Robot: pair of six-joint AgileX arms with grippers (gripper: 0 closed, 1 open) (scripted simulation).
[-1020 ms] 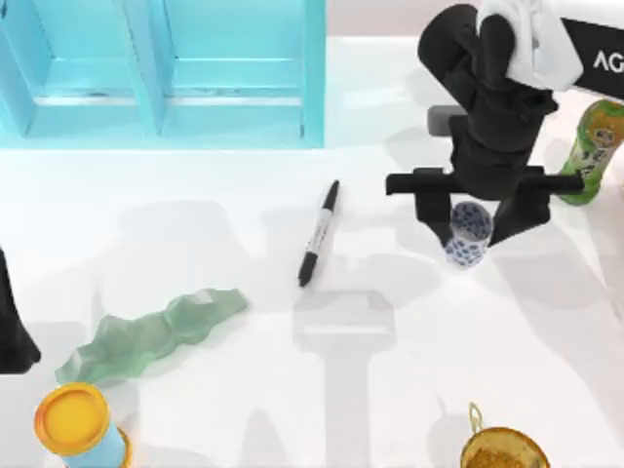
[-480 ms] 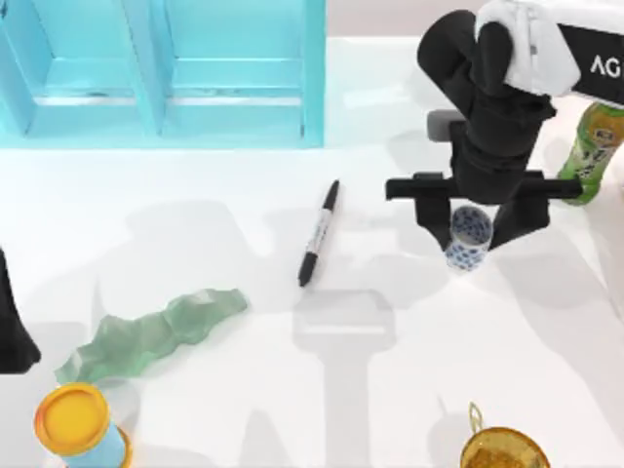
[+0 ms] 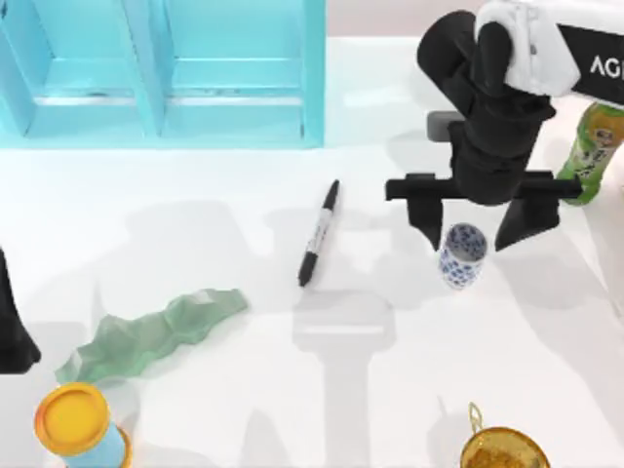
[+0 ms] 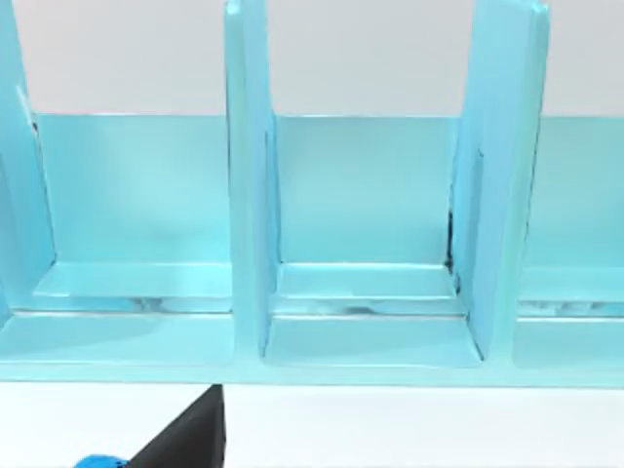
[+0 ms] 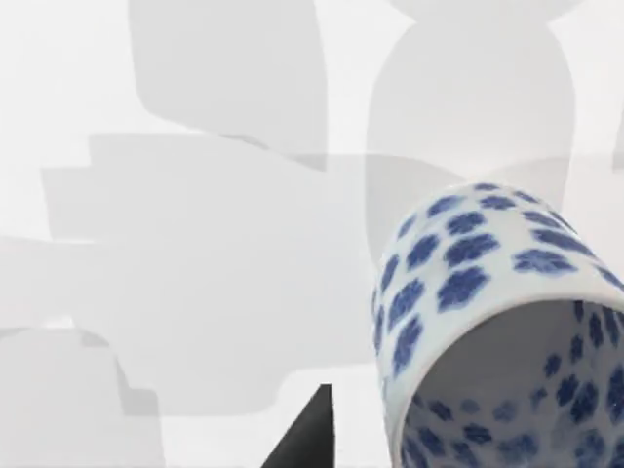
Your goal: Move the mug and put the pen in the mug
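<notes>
The mug (image 3: pixel 461 256), white with blue flowers, stands upright on the white table right of centre. My right gripper (image 3: pixel 472 237) hovers just over it, open, its two black fingers spread wide to either side of the mug's rim and not touching it. The mug (image 5: pixel 497 322) looms close in the right wrist view, its mouth open, beside one dark fingertip (image 5: pixel 307 437). The pen (image 3: pixel 319 232), black with a pale label band, lies flat on the table left of the mug. My left arm (image 3: pixel 12 327) is parked at the table's left edge.
A light-blue shelf unit (image 3: pixel 166 78) spans the back left. A green bottle (image 3: pixel 593 151) stands at the right edge, a gold cup (image 3: pixel 504 450) at the front right, a yellow-topped can (image 3: pixel 76 424) at the front left, and a crumpled green object (image 3: pixel 151 331) beside it.
My right gripper's fingers have spread apart and let go of the mug. The mug now stands free, slightly nearer the front than before. The pen has not moved.
</notes>
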